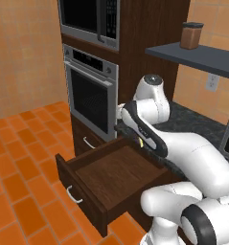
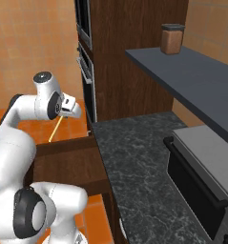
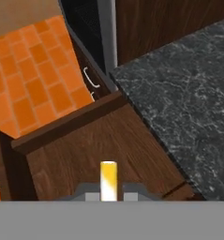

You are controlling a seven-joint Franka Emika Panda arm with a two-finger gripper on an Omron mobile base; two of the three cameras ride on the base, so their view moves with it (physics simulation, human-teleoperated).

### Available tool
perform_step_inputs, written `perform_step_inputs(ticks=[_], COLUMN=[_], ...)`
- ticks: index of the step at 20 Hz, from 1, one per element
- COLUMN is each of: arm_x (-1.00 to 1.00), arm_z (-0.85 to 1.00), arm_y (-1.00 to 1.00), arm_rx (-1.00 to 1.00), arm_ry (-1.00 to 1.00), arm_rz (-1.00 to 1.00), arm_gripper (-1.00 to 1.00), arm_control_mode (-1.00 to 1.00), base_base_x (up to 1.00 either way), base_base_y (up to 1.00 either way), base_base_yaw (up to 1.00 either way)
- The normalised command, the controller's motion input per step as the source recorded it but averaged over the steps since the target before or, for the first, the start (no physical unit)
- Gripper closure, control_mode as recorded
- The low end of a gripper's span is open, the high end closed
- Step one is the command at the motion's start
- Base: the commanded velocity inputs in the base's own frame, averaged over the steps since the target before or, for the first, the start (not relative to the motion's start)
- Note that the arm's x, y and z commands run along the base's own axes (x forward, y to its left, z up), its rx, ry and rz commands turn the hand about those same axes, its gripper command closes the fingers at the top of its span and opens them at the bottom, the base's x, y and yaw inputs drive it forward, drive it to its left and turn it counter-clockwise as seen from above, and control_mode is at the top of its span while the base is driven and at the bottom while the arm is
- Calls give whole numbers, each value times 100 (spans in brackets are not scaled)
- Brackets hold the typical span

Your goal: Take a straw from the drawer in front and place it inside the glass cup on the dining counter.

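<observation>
I had the gripper closed on the straw, raised above the open drawer. The drawer stood pulled well out, its floor bare wood, so I judged the pick done and the carry to the cup next. Holding it clear of the drawer walls made sense before any swing (a stick this thin would snag easily). In the right base view the straw hung below the hand, long axis steeply tilted, lower end pointing down toward the drawer. In the hand view it ran straight out between the fingertips, foreshortened. The dark speckled countertop lay beside the drawer.
</observation>
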Motion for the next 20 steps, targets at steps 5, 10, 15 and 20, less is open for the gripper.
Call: perform_step_inputs(ticks=[5, 10, 15, 20], arm_x=[-43, -15, 0, 0], arm_z=[0, -3, 0, 0], arm_y=[-19, -1, 0, 0], arm_rx=[-1, -1, 0, 0], arm_ry=[0, 0, 0, 0], arm_rz=[14, 7, 0, 0], arm_gripper=[100, 100, 100, 100], arm_control_mode=[-100, 100, 100, 100], base_base_x=[0, -56, -100, -71], base_base_y=[0, -3, 61, 100], base_base_yaw=[0, 11, 20, 19])
